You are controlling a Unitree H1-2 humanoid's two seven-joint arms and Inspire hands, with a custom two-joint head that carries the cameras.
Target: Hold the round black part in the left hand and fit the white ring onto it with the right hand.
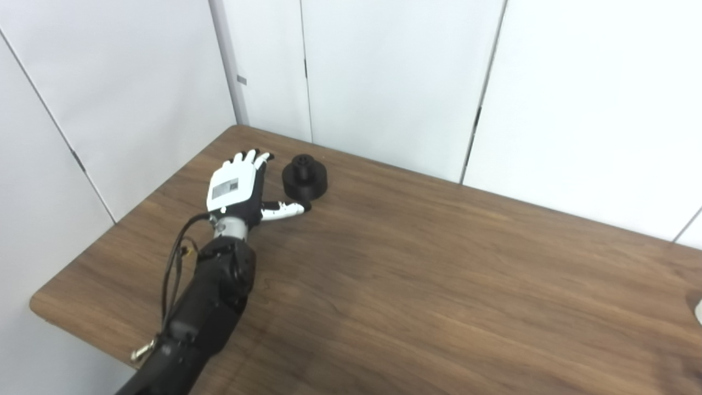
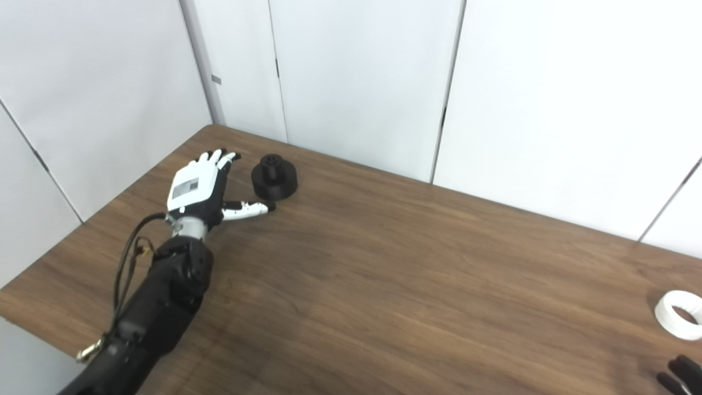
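Observation:
The round black part [image 1: 304, 176] stands on the wooden table [image 1: 417, 263] near its far left corner, with a small knob on top. My left hand [image 1: 237, 189] is open just left of it, fingers spread, thumb [image 1: 285, 209] reaching under the part's near side; I cannot tell whether it touches. The white ring [image 2: 680, 314] lies flat on the table at the far right. Only the dark fingertips [image 2: 679, 374] of my right hand show at the bottom right corner, a little short of the ring.
White wall panels [image 1: 384, 71] stand close behind the table's far edge and along its left side. The table's rounded left corner [image 1: 38, 304] is near my left forearm.

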